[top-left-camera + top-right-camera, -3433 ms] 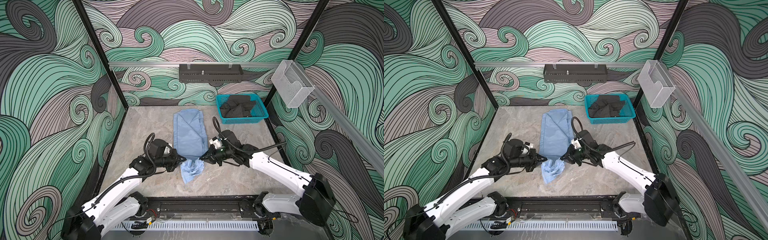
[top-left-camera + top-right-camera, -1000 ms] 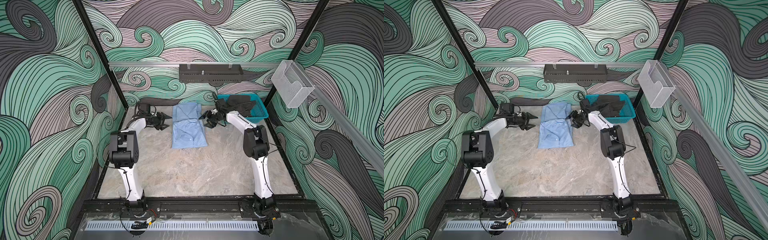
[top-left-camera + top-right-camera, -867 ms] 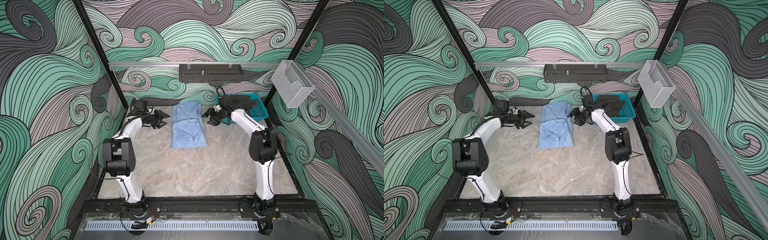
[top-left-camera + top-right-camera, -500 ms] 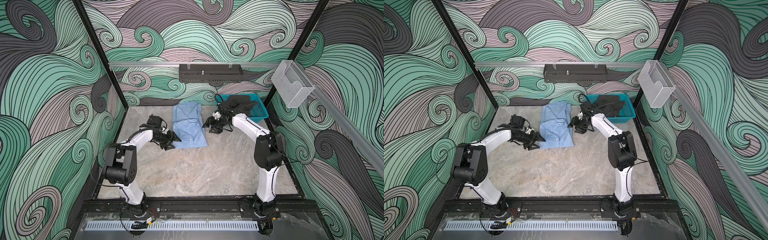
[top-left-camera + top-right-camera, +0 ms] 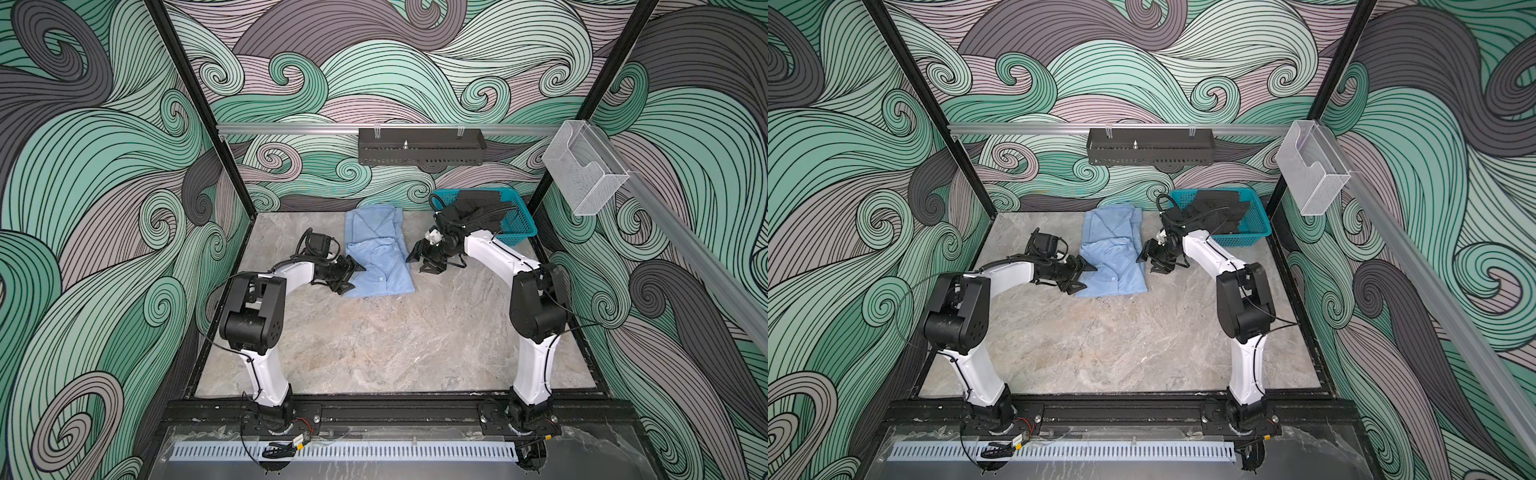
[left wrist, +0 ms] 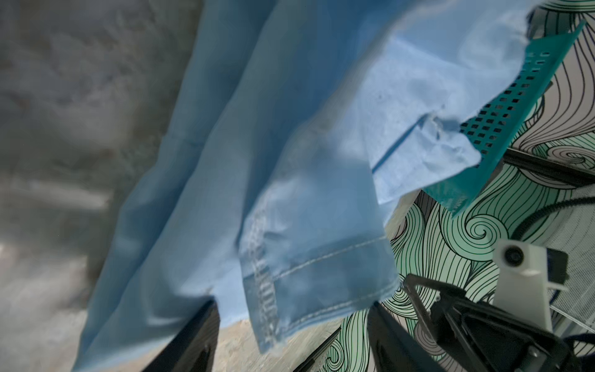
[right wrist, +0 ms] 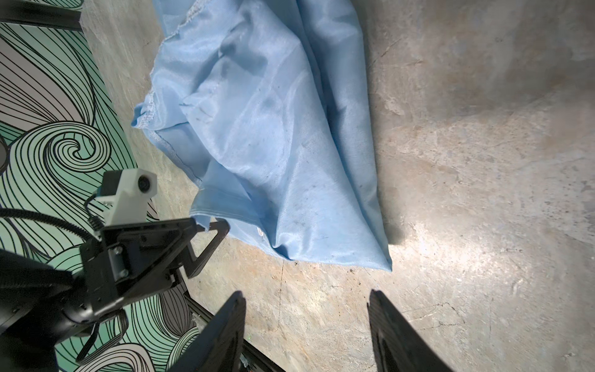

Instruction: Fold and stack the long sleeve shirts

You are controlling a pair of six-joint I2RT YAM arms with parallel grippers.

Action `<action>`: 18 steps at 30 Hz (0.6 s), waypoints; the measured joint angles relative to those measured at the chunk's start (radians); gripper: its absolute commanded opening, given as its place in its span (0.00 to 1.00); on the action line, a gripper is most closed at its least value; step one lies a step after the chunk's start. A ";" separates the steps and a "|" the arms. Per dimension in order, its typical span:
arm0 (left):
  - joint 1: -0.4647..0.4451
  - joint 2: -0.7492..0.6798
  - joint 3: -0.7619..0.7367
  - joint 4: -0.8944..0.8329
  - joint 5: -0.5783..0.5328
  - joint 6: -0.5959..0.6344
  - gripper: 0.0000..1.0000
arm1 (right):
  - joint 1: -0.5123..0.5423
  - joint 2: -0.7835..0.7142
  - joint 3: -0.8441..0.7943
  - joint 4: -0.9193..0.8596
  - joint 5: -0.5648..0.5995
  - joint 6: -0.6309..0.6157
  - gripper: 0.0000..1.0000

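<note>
While it lies folded into a narrow rectangle at the back of the grey marbled stone counter (image 5: pixel 395 340), the light blue thin woven long sleeve shirt (image 5: pixel 380 257) has the teal plastic mesh basket (image 5: pixel 521 216) of dark clothes (image 5: pixel 478 212) near it on the right in both top views. The left pincer (image 5: pixel 353 279) is at the shirt's left edge, near its front corner, with jaws spread. The right pincer (image 5: pixel 417 265) hangs just off the shirt's right edge, jaws also apart. In a top view the shirt (image 5: pixel 1115 257), left pincer (image 5: pixel 1084 279) and right pincer (image 5: pixel 1146 265) show the same layout.

Seen from the left wrist, the shirt's (image 6: pixel 289 145) stitched hem sits blurred between the left pincer's (image 6: pixel 291 304) wide-set black fingers (image 6: pixel 193 338), unpinched as far as I can tell. The basket's (image 6: pixel 515 106) wall shows behind.

Seen from the right wrist, the right pincer (image 7: pixel 306 294) stands spread over bare counter (image 7: pixel 483 161), empty and apart from the rumpled shirt (image 7: pixel 273 145). The left pincer's (image 7: pixel 209 225) tips meet the shirt's left edge.
</note>
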 measured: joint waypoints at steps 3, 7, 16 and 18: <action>0.000 0.032 0.005 0.030 -0.013 -0.035 0.61 | 0.000 -0.004 0.000 0.001 0.000 -0.003 0.62; 0.001 0.036 0.035 0.043 -0.022 -0.058 0.43 | 0.000 -0.007 0.000 0.001 0.000 -0.004 0.61; 0.008 0.040 0.128 0.032 -0.030 -0.044 0.64 | 0.000 -0.008 0.000 0.000 0.000 -0.006 0.61; 0.008 0.045 0.134 0.031 -0.031 -0.041 0.64 | 0.000 -0.008 0.000 0.000 0.000 -0.006 0.61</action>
